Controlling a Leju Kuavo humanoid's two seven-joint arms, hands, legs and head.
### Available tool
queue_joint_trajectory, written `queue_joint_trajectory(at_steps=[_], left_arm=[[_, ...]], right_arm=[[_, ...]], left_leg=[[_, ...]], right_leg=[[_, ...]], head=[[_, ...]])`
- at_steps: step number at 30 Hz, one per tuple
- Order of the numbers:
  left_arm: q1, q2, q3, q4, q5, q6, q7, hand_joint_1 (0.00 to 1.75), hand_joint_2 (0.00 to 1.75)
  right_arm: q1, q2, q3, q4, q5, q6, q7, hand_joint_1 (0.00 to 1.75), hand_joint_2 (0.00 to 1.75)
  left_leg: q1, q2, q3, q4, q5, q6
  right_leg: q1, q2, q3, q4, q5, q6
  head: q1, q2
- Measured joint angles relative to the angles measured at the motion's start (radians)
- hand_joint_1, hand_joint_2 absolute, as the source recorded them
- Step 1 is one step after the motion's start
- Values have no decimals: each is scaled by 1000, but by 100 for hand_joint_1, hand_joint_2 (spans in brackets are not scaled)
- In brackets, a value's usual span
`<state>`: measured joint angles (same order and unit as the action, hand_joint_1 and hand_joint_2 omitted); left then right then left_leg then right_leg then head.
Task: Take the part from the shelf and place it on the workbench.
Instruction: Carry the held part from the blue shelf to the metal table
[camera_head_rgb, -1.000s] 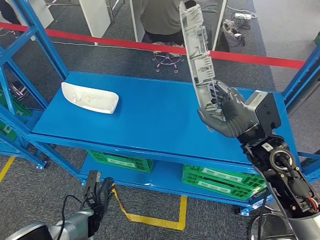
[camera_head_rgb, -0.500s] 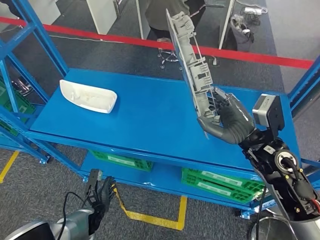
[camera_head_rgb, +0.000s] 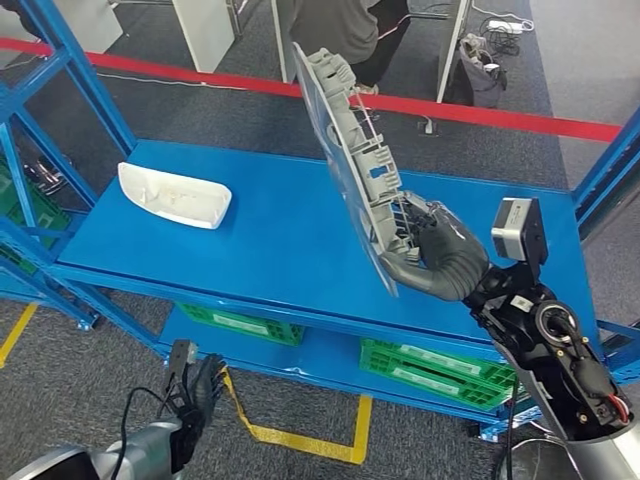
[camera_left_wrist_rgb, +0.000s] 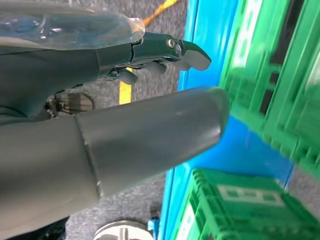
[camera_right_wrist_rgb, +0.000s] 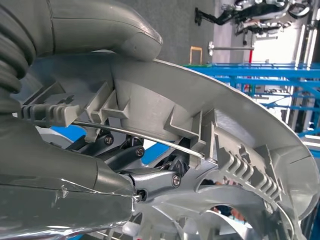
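On my far left the left hand (camera_head_rgb: 198, 398) hangs low beside the blue shelf (camera_head_rgb: 249, 235), down by the carpet and the yellow floor tape (camera_head_rgb: 302, 440). From its wrist camera I see the thumb and the darker fingers (camera_left_wrist_rgb: 181, 52) stretched out straight and apart, with nothing in them; green crates (camera_left_wrist_rgb: 264, 75) on the lower level lie just past the fingertips.

Moving right, a white curved part (camera_head_rgb: 175, 195) lies flat on the left end of the top shelf board, well apart from either hand.

Further right, the long grey ribbed part (camera_head_rgb: 355, 165) is up in the air above the shelf board, tilted so its upper end leans left and away toward the red tape stretched in the air behind the shelf. My right hand (camera_head_rgb: 441, 262) grips it at the lower end: the thumb lies along the near edge, the fingers wrap into the ribbed inner side. The right wrist camera confirms it, the thumb pressing the outer shell (camera_right_wrist_rgb: 226, 120) and the fingers tucked among the ribs.

Behind the shelf a person (camera_head_rgb: 340, 35) sits.
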<state>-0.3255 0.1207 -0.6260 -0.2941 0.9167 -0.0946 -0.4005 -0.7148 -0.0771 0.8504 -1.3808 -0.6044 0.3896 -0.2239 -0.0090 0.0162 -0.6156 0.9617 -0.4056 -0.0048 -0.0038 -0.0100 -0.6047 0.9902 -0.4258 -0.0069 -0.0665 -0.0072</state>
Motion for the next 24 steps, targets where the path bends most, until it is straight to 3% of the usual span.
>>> queue_joint_trajectory(at_steps=[2, 3, 6, 7, 8, 9, 11, 13, 16, 18, 20, 22, 23, 24], left_arm=[[1, -1, 0, 0, 1, 0, 0, 0, 0], [1, -1, 0, 0, 1, 0, 0, 0, 0], [2, -3, 0, 0, 2, 0, 0, 0, 0], [3, -3, 0, 0, 2, 0, 0, 0, 0], [5, -4, 0, 0, 2, 0, 0, 0, 0], [6, -4, 0, 0, 2, 0, 0, 0, 0], [6, -5, 0, 0, 2, 0, 0, 0, 0], [5, -5, 0, 1, 1, 0, 1, 0, 0], [8, -4, 0, 1, 0, 1, 3, 0, 0], [9, -4, 0, 1, -2, 1, 5, 0, 0], [6, -5, 0, 1, -2, 2, 8, 0, 0], [5, -5, 0, 1, -3, 3, 10, 0, 0], [6, -6, 0, 1, -3, 3, 11, 0, 0], [6, -7, 0, 1, -4, 5, 11, 0, 0]], right_arm=[[0, 0, 0, -1, 3, -2, 2, 175, 175], [0, 0, 0, -1, 4, -2, 2, 175, 175], [0, 0, 1, -5, 5, -3, 3, 175, 175], [1, 0, 1, -5, 5, -3, 3, 175, 175], [2, -1, 2, -5, 5, -3, 3, 175, 175], [2, -1, 3, -5, 6, -3, 4, 175, 175], [1, -1, 4, -6, 8, -6, 4, 175, 175], [-1, -1, 5, -7, 13, -9, 4, 175, 175], [-1, -1, 7, -10, 23, -11, 6, 175, 175], [-1, -1, 7, -11, 27, -12, 7, 175, 175], [-2, -1, 7, -13, 32, -16, 7, 175, 175], [-1, -1, 7, -14, 37, -20, 7, 175, 175], [-1, -1, 7, -14, 39, -21, 8, 175, 175], [0, -1, 7, -14, 41, -22, 9, 175, 175]], left_leg=[[6, -10, 8, -10, 5, 7], [10, -14, 12, -16, 8, 11], [13, -26, 18, -20, 10, 17], [13, -31, 18, -19, 10, 18], [14, -37, 19, -19, 9, 17], [15, -43, 20, -17, 8, 16], [18, -56, 21, -13, 4, 10], [19, -66, 15, -5, 2, 0], [20, -78, 6, -2, 5, -15], [21, -62, -8, 28, -14, -25], [21, -37, -62, 141, -67, -34], [22, -27, -131, 271, -113, -39], [23, -25, -147, 296, -113, -39], [23, -24, -142, 279, -94, -38]], right_leg=[[0, -5, -2, 10, -14, 9], [0, -3, -13, 38, -34, 12], [-1, 6, -90, 225, -129, 20], [-2, 7, -111, 275, -144, 23], [-4, 7, -117, 289, -140, 25], [-6, 7, -105, 263, -118, 26], [-10, 17, -41, 130, -50, 27], [-13, 36, 14, 26, -20, 25], [-11, 40, 28, 1, -21, 13], [-12, 31, 33, -7, -16, 1], [-12, 21, 36, -11, -15, -8], [-10, 11, 37, -11, -16, -13], [-9, 6, 37, -11, -17, -14], [-8, 1, 37, -11, -18, -14]], head=[[3, 0], [6, 0], [15, 0], [17, 0], [17, 0], [17, 0], [18, 0], [20, 0], [20, 0], [17, 0], [9, 0], [3, 0], [2, 0], [0, 0]])
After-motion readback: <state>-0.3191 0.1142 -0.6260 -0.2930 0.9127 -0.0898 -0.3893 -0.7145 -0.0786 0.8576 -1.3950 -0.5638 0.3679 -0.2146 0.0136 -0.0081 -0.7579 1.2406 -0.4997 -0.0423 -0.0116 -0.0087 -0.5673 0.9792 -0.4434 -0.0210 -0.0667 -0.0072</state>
